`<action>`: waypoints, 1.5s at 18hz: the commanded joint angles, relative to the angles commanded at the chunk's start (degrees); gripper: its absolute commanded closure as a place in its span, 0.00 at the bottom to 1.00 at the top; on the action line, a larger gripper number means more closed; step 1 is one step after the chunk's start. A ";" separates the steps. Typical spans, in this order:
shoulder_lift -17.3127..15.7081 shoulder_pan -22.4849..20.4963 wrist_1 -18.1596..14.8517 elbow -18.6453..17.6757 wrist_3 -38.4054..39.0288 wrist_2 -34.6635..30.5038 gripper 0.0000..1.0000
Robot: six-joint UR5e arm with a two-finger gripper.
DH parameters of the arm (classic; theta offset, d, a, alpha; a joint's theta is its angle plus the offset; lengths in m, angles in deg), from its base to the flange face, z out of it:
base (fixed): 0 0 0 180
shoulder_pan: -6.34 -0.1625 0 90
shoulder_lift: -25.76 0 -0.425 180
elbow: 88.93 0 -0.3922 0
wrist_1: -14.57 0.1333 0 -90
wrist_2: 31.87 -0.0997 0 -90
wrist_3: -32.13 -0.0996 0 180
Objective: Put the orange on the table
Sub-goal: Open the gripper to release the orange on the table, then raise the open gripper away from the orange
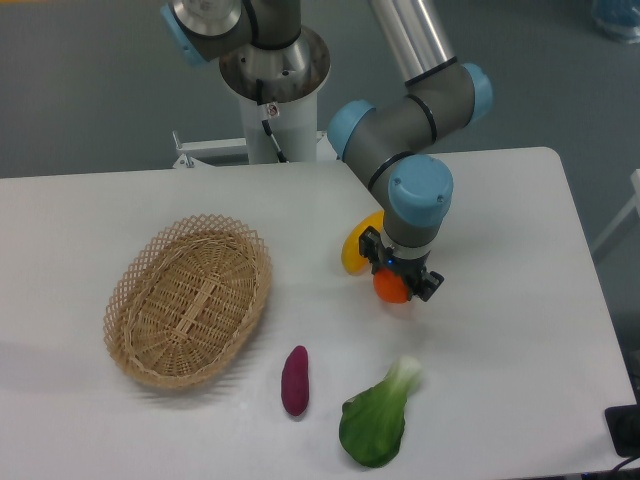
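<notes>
The orange (391, 287) is a small round bright-orange fruit, seen just below the gripper's black body at the middle right of the white table (500, 210). My gripper (398, 283) points straight down and its fingers sit on either side of the orange, shut on it. The orange is at or just above the tabletop; I cannot tell whether it touches. Part of the orange is hidden by the wrist and fingers.
A yellow-orange mango-like fruit (356, 250) lies right beside the gripper on its left. An oval wicker basket (190, 298) stands at the left. A purple sweet potato (295, 380) and a green bok choy (378, 418) lie near the front edge.
</notes>
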 joint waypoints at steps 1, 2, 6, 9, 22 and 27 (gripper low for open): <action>0.00 0.09 0.61 0.00 0.00 0.00 0.08; -0.09 0.09 1.14 0.44 0.09 0.17 0.02; -0.09 -0.09 0.97 2.80 0.53 0.26 0.00; -0.17 -0.44 0.53 3.69 0.53 0.18 0.00; 0.00 -6.32 -8.94 14.66 0.18 3.25 0.00; -0.35 -9.67 -11.68 15.82 -7.19 4.92 0.00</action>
